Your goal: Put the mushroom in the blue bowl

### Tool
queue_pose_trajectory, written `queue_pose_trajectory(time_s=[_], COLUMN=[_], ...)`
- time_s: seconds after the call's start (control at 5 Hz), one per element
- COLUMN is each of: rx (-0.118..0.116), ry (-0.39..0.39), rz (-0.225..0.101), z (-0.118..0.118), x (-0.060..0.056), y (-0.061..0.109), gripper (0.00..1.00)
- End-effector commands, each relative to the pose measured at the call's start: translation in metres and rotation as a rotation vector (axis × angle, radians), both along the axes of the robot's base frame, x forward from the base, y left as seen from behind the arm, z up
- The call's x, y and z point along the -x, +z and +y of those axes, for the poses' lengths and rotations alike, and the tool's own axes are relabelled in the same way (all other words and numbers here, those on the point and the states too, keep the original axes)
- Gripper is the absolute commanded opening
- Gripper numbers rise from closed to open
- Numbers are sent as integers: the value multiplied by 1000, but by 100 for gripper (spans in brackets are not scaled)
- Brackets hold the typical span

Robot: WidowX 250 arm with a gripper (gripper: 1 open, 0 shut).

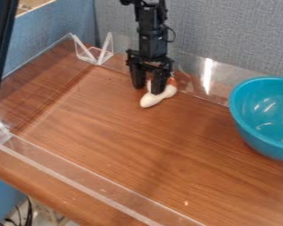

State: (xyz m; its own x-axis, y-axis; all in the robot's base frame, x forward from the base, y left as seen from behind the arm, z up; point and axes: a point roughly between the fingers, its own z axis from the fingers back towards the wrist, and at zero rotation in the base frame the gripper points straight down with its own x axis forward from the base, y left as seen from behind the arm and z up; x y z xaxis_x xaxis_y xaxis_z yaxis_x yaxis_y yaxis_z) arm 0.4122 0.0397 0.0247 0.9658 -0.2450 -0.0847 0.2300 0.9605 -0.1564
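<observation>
The cream-white mushroom [155, 96] lies on the wooden table near the back wall. My black gripper [150, 84] points straight down over its far end. The two fingers stand on either side of that end, set narrow but still apart, and the gripper is open. The fingers hide the mushroom's far tip, and I cannot tell whether they touch it. The teal-blue bowl [265, 116] sits at the right edge of the table, well to the right of the gripper, and nothing shows inside it.
A low clear plastic wall [73, 172] runs round the wooden tabletop [120, 132]. A clear plastic stand [96, 50] sits at the back left corner. A grey fabric wall stands close behind the arm.
</observation>
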Motion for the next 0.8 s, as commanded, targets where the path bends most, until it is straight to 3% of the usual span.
queue_pose_trajectory(time_s=[0.0,0.2,0.4,0.6], rx=[6,9,13,17], ry=[38,53,85,117], rz=[-7,-39,-49,-58], z=[-13,-21,-23,-25], x=[0,1,2,4], y=[-1,16,27,36], gripper=[0,100,0,0])
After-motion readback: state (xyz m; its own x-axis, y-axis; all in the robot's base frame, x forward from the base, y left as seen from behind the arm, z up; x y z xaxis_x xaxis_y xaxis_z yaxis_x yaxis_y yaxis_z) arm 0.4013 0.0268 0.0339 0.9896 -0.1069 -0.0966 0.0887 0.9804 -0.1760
